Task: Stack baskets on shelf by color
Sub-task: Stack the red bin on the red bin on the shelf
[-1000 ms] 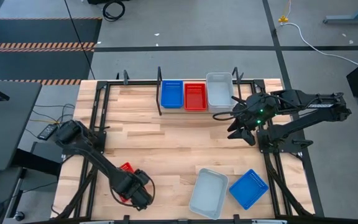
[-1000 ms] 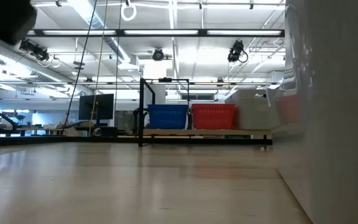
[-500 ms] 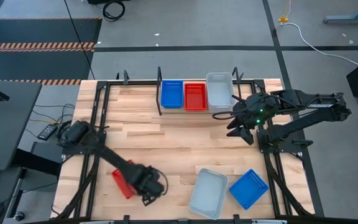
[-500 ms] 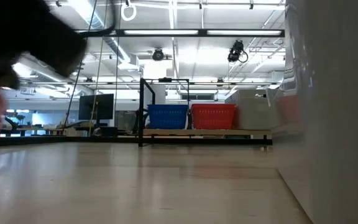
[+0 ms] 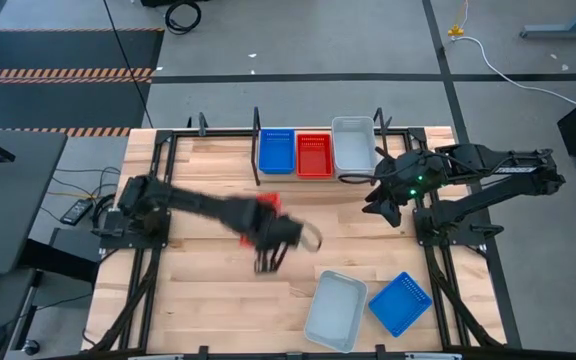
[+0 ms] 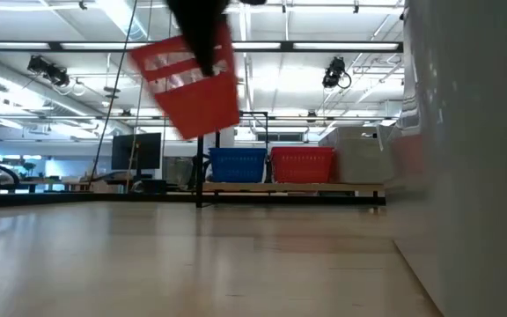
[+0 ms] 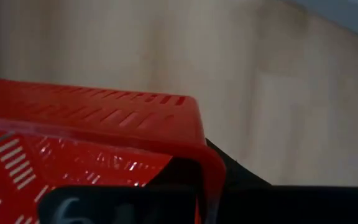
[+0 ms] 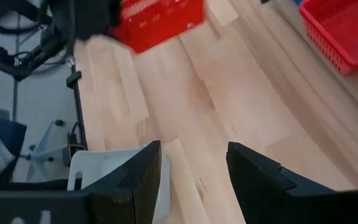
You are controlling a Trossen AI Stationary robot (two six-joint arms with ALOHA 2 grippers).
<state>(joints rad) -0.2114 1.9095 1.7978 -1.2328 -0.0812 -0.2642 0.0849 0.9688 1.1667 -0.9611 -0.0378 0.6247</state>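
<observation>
Where the shelf runs along the far edge of the wooden surface, three baskets are seen side by side within its black rails: a blue basket, a red basket touching it, and a grey-white basket beside that. Near the front edge, a second grey-white basket is set at a tilt, with another blue basket just beside it; both lie well apart from the shelf. A dark cable loop is visible on the floor beyond the surface.

A raised red basket is carried above the middle of the surface by the left gripper, clear of the wood and tilted in the low view. It is gripped by its rim at one corner, and the jaws are clamped together on that rim; in the left wrist view the rim fills the near field, though the exact contact is probably blurred by motion.

The right gripper is held near the grey-white basket on the shelf, its jaws spread apart and nothing between them.
</observation>
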